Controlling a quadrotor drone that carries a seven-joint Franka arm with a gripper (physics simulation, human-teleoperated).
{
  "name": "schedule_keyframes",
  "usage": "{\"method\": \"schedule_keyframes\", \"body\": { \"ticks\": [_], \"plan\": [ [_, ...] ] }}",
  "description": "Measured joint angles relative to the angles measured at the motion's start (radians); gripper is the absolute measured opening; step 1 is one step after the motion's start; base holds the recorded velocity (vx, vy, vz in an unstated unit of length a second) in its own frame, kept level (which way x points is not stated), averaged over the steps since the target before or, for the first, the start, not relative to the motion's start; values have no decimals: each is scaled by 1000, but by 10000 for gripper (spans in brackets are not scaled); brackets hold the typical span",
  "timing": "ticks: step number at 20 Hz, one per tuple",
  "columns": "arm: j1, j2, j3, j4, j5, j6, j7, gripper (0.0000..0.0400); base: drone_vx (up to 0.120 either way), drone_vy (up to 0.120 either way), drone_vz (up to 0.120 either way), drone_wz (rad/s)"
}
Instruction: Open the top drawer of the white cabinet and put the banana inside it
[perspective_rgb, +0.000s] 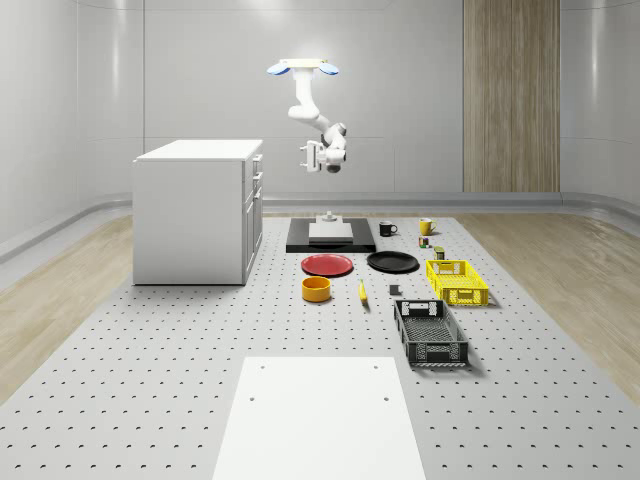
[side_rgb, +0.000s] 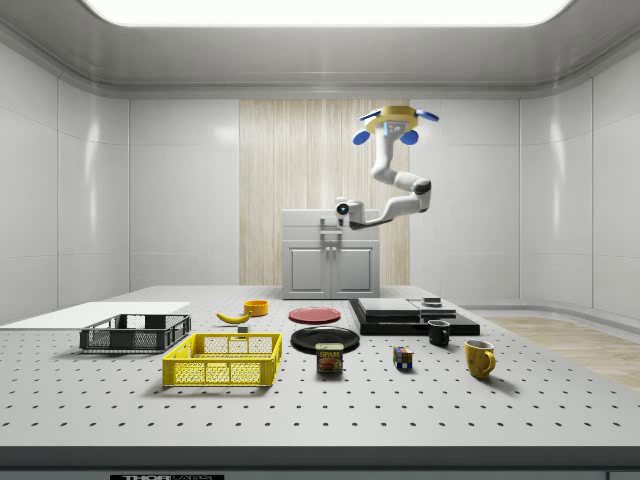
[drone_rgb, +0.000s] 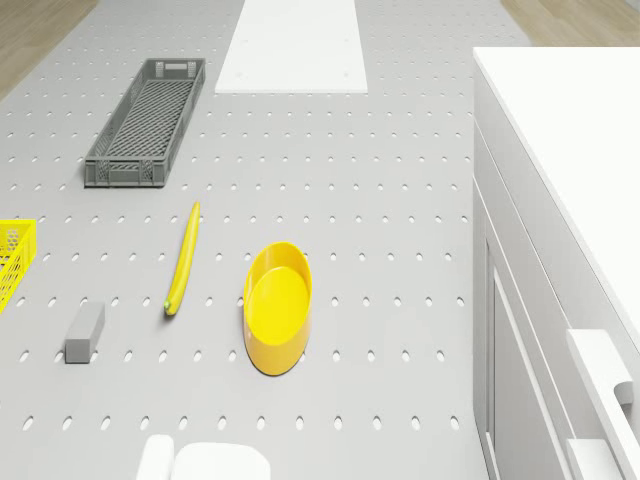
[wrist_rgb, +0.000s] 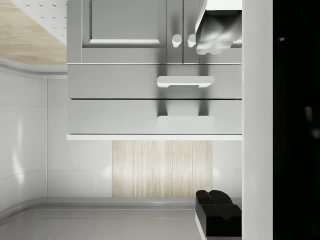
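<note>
1. The banana (perspective_rgb: 362, 291) is thin, yellow and slightly curved, with a greenish tip in the drone view (drone_rgb: 182, 262). It lies flat on the perforated table (perspective_rgb: 150, 380), just beside the yellow bowl (perspective_rgb: 316, 289), at the bowl's 3 o'clock in the whole-scene view.
2. The white cabinet (perspective_rgb: 197, 212) stands on the table at the banana's 10 o'clock in that view. Its drawers look closed; the top drawer handle (wrist_rgb: 185, 119) sticks out in the wrist view.
3. The drone (perspective_rgb: 303, 68) hovers high above the table, right of the cabinet in the whole-scene view, over the black slab (perspective_rgb: 331, 238).
4. The gripper (perspective_rgb: 309, 155) hangs in the air beside the cabinet's upper front, apart from it, holding nothing. Whether its fingers are apart or together, cannot tell.
5. The yellow bowl is empty (drone_rgb: 277, 305).
6. The grey crate (perspective_rgb: 430, 332) is empty (drone_rgb: 147, 121), at the banana's 5 o'clock.
7. The yellow crate (perspective_rgb: 457, 281) looks empty, at the banana's 3 o'clock.
8. The red plate (perspective_rgb: 328, 264) and black plate (perspective_rgb: 393, 262) are bare.
</note>
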Motion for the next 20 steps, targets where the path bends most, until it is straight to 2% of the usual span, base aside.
{"method": "schedule_keyframes", "body": {
  "ticks": [4, 8, 20],
  "plan": [
    [5, -5, -1, -1, -4, 5, 4, 400, 110, 0, 0, 0],
    [10, -9, 16, -18, 7, 30, 3, 400, 0, 0, 0, 0],
    [43, -1, 118, -98, 100, 160, -24, 400, 0, 0, 0, 0]
  ]
}}
